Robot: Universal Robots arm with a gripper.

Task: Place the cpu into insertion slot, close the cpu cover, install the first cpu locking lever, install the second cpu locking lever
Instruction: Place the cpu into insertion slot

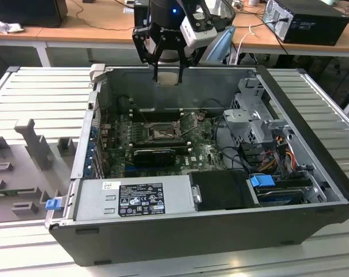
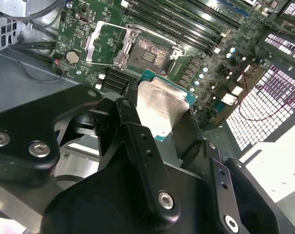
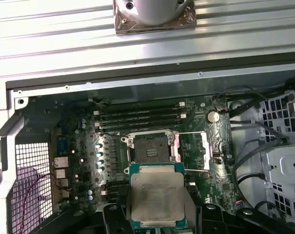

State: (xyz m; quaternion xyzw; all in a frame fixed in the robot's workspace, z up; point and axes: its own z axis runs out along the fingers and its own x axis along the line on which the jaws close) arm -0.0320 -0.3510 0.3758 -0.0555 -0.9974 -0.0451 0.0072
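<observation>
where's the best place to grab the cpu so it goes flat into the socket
By two opposite side edges, coming from above its flat face, as the claw holds the cpu now. It is a thin square plate, so edge grips likely leave its underside free to settle into the insertion slot.

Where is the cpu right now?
Clamped in the end effector, the cpu hangs before the far wall of the case in the exterior view, clear of the open slot.
</observation>
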